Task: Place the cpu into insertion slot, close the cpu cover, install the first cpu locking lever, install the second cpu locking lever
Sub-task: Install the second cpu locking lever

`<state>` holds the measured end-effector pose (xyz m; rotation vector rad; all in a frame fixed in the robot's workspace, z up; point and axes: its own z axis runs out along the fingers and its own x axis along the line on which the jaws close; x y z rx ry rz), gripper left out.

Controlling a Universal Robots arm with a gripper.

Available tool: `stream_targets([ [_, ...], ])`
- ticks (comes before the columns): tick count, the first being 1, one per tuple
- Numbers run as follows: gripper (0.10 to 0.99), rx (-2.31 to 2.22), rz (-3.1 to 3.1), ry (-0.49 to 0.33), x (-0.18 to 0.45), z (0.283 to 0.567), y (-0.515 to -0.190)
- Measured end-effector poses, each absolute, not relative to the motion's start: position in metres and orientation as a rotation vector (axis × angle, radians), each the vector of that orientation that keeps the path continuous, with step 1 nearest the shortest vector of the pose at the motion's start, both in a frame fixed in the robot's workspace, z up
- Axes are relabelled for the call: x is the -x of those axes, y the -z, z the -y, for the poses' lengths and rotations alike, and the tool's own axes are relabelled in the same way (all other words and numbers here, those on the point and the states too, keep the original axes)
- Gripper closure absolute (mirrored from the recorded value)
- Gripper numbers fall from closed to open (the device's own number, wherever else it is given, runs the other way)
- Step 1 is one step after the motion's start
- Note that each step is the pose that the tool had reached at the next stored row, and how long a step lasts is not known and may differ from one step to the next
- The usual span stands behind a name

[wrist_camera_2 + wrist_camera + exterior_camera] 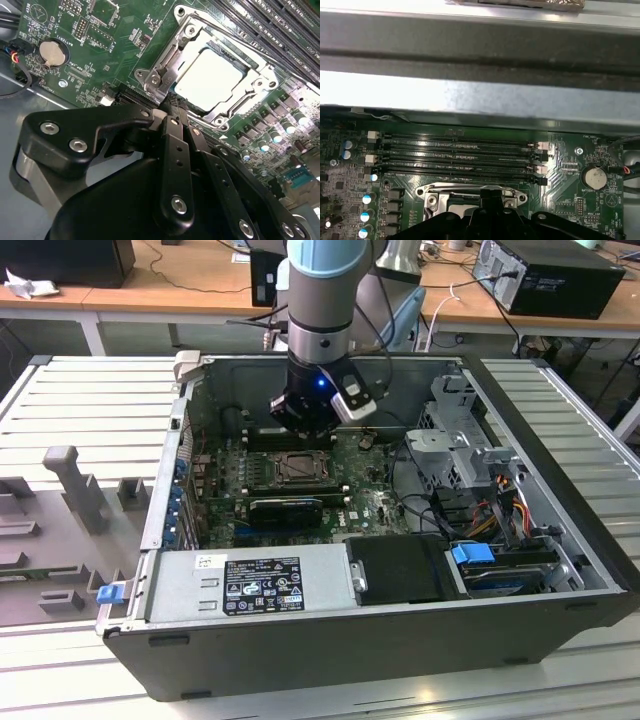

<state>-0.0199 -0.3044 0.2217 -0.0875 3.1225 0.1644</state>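
The cpu [210, 80] lies pale and flat inside the insertion slot [221, 120] on the green board. The silvery cpu cover [172, 55] is down over it, framing its face. My gripper [168, 102] hangs just off one corner of the slot. Its black fingers [176, 131] are pressed together at the tip, shut, with nothing visible between them. In the exterior view the gripper [303, 430] is inside the open computer case, right behind the insertion slot [300, 468]. In the first wrist view the cover's edge [465, 190] shows beside the gripper [490, 199].
Long black memory slots [460, 155] run beside the socket, below the grey case wall [470, 95]. A coin battery [52, 52] sits on the board. A power supply [250, 585] lines the case's near side. A drive cage [460, 440] and cables are at the exterior view's right.
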Motion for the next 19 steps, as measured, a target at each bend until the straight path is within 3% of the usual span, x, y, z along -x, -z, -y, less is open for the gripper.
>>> stream_targets([
  [19,0.98,0.087,-3.123,-0.164,0.02,0.306,-0.249],
])
